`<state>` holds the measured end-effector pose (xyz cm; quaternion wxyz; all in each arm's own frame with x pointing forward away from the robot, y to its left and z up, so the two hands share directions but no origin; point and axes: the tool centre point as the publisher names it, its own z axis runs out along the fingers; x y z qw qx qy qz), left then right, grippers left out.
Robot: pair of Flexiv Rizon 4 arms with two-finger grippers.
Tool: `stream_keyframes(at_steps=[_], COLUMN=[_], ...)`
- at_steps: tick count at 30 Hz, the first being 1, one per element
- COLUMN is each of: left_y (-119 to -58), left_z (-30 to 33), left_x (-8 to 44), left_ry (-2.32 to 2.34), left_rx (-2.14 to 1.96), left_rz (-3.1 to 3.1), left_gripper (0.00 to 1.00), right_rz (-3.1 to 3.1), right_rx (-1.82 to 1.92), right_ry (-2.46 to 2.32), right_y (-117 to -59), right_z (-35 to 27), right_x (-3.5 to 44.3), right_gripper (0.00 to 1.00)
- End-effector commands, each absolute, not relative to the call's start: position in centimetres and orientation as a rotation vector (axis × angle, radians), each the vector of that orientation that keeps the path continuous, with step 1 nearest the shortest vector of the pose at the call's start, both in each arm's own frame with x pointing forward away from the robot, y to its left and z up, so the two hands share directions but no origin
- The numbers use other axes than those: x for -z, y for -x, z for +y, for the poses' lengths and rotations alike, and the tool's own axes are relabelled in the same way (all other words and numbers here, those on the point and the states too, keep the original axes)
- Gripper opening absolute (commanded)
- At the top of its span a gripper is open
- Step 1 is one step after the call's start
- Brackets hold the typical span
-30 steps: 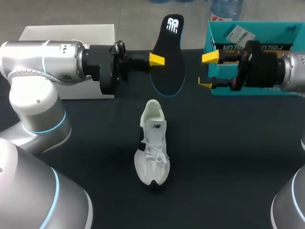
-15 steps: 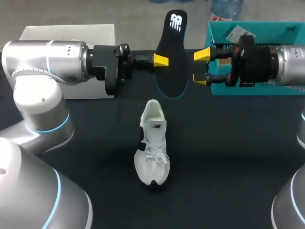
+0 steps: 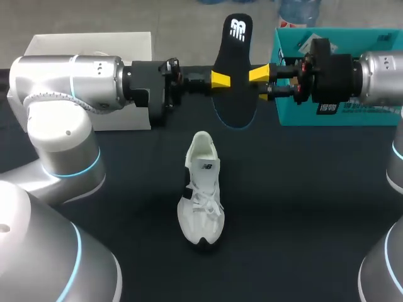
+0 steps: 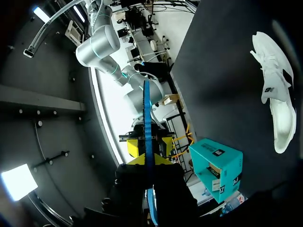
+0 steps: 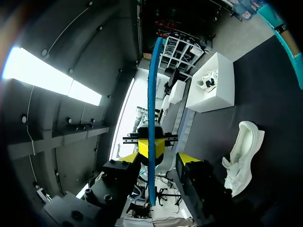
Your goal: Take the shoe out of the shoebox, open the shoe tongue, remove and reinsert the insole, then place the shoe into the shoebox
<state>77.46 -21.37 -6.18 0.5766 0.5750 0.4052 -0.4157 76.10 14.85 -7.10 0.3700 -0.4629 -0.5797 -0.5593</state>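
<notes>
Head view: you look down from above and behind, far enough to take in the table (image 3: 302,214).
Left wrist view: you look close, edge-on at the insole (image 4: 146,118).
Right wrist view: you face it from the opposite side.
Shared: insole and shoe (image 3: 201,201).

The counter (image 3: 302,207) is dark and flat. A white shoe (image 3: 201,189) lies on it in the middle of the frame, with its toe toward the bottom. A white box (image 3: 94,44) sits at the upper left. A teal shoebox (image 3: 378,116) sits at the upper right.
</notes>
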Motion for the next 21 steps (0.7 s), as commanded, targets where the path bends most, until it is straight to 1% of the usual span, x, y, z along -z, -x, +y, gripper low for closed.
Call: stream_keyframes(at_steps=[1,7,9,11,14,18,20,21], left_y=[-77.42,-77.22,-77.14,-77.15,-77.2,-77.12,-77.15,-77.18], left_z=[-21.89,-22.17,-22.24,-22.28,-22.35,-22.43,-22.47,-22.51], left_x=[6.18,5.87,5.81,5.77,5.77,5.88,6.01,6.06], left_ry=[-1.339,-1.325,-1.322,-1.317,-1.315,-1.319,-1.322,-1.323], left_rx=[0.97,0.973,0.973,0.973,0.972,0.979,0.977,0.975], left_rz=[0.948,0.942,0.935,0.934,0.935,0.941,0.943,0.945], left_gripper=[0.0,0.0,0.0,0.0,0.0,0.0,0.0,0.0], right_rz=[-1.495,-1.499,-1.499,-1.499,-1.498,-1.492,-1.492,-1.493], right_rx=[1.427,1.424,1.425,1.425,1.425,1.431,1.431,1.431], right_ry=[1.183,1.178,1.176,1.175,1.169,1.157,1.155,1.154], right_y=[-76.57,-76.6,-76.61,-76.57,-76.48,-76.36,-76.31,-76.3], right_z=[15.34,15.33,15.34,15.36,15.45,15.49,15.51,15.51], right_x=[7.06,7.07,7.08,7.09,7.17,7.26,7.2,7.13], right_gripper=[0.42,0.38,0.3,0.16,0.17,0.1,0.11,0.14])
